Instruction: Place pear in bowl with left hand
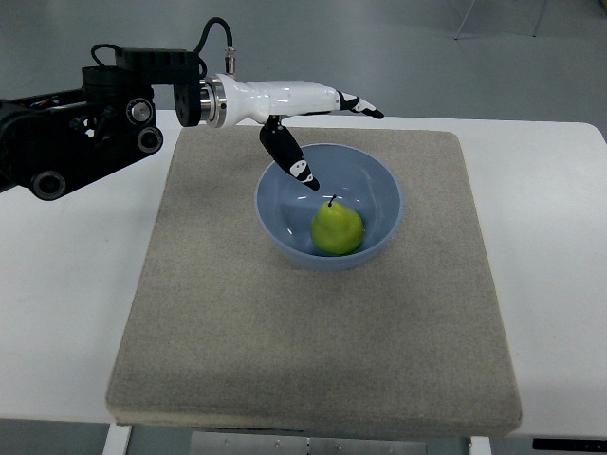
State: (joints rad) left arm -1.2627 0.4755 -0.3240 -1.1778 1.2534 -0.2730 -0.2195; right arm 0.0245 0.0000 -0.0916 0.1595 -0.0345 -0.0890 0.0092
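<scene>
Pear (338, 228): it is sitting inside the bowl (379, 180), on the floor of the bowl toward the near side, stem pointing up and slightly toward the far rim.

Bowl: it is resting on the grey mat (237, 313), in the mat's far half, and the mat is lying on the white tabletop (550, 246).

Left hand (313, 118): it is reaching in from the picture's left and hovering over the bowl's far-left rim. Its fingers are stretching out flat toward the right, the thumb is pointing down into the bowl, and it is holding nothing.

Contact: the thumb tip is hanging just beside the pear's stem, up and to the left of it, and does not appear to be touching the fruit.

Key relation: the pear is lying below the hand, toward the near right. The hand's long axis is running left to right along the far rim, so the clear way out is looking to be up and back to the left.

Right hand: it is not showing anywhere in the view.

Task stage: judging from the fruit lying loose in the bowl and the spread fingers, the placing is looking done, with only the arm's withdrawal remaining.

Risk: the lowered thumb is sitting inside the rim and could be clipping it on a flat retreat.
</scene>
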